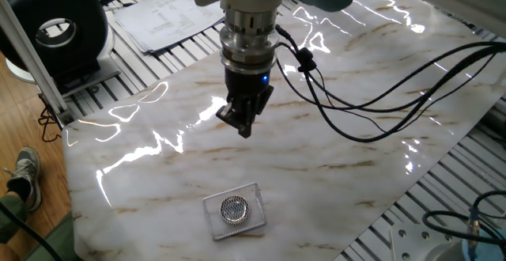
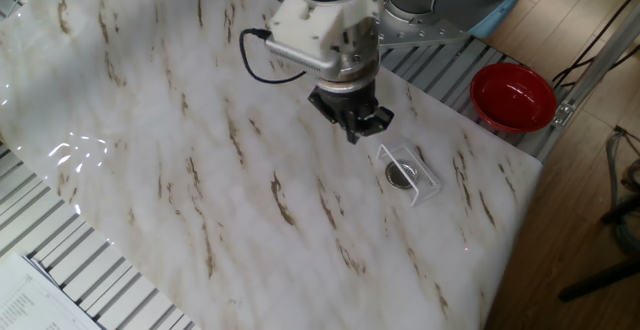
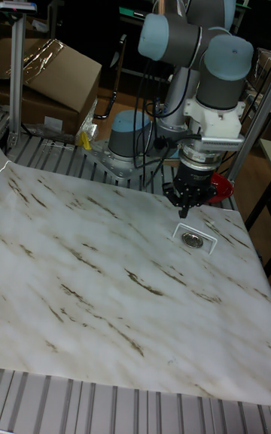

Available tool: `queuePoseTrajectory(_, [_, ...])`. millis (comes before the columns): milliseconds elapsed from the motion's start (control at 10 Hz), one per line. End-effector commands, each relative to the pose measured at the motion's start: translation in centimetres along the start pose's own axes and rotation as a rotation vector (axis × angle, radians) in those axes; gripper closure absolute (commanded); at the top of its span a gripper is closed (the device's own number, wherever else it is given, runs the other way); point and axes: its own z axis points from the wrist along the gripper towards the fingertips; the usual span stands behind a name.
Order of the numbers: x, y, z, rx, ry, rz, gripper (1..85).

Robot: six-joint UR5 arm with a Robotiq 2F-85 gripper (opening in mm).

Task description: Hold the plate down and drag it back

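Note:
The plate (image 1: 233,208) is a small round metal disc with a mesh centre, lying inside a clear square plastic box (image 1: 215,223) near the front edge of the marble table. It also shows as the plate (image 2: 402,176) in the other fixed view and the plate (image 3: 193,239) in the tall view. My gripper (image 1: 245,126) points down over the marble, fingers pressed together with nothing between them. It stands short of the box, apart from it. The other fixed view puts the gripper (image 2: 355,135) just up-left of the box (image 2: 424,173). The tall view shows the gripper (image 3: 183,212) just behind it.
A red bowl (image 2: 513,95) sits off the table corner beyond the box. Papers (image 1: 170,12) and a black round device (image 1: 55,28) lie past the table's far left. Black cables (image 1: 371,95) trail from the wrist across the marble.

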Motion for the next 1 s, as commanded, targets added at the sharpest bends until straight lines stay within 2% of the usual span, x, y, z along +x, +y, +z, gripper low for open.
queuePoseTrajectory(0, [-3.0,1.7,2.3,-0.081,0.023,0.004,84.3])
queuePoseTrajectory(100, [-4.2,2.3,3.7,-0.122,0.027,-0.004,84.3])
queuePoseTrajectory(200, [-4.6,1.9,5.0,-0.12,0.033,-0.03,84.3])
queuePoseTrajectory(500, [-4.2,2.5,7.3,-0.15,0.095,-0.031,84.3])
queuePoseTrajectory(700, [-3.7,3.6,8.3,-0.196,0.132,0.021,84.3])
queuePoseTrajectory(900, [-3.3,3.8,9.5,-0.208,0.142,0.033,84.3])
